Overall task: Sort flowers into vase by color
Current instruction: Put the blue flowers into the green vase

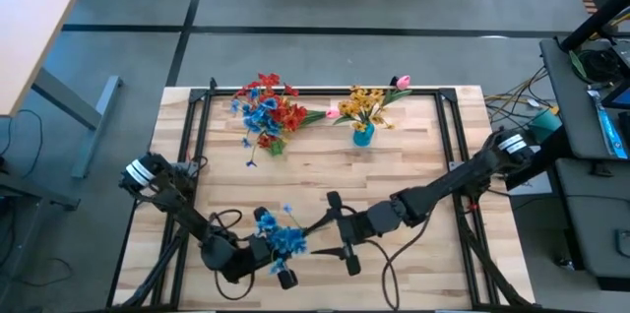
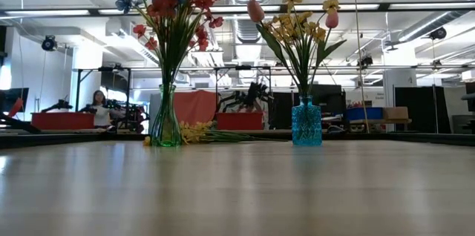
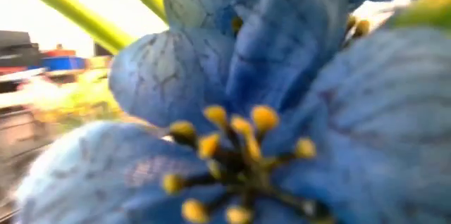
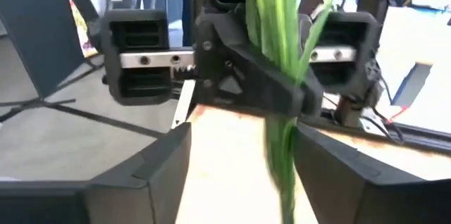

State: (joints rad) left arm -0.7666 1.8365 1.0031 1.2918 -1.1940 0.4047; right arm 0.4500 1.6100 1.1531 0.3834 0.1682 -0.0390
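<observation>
The left hand (image 1: pixel 277 266) pinches the blue spray (image 1: pixel 281 237) near the desk's (image 1: pixel 413 156) front edge, its stem running rightward between the right hand's (image 1: pixel 343 226) spread fingers, seemingly untouched. The green vase (image 2: pixel 165 121) stands far beyond.

Blue flower (image 3: pixel 268 104) filling left wrist view, left gripper hidden behind it, green stems (image 4: pixel 282 76) blurred

both arms reach high over the near table edge, left gripper (image 1: pixel 279 261) facing right gripper (image 1: pixel 340 224).
</observation>
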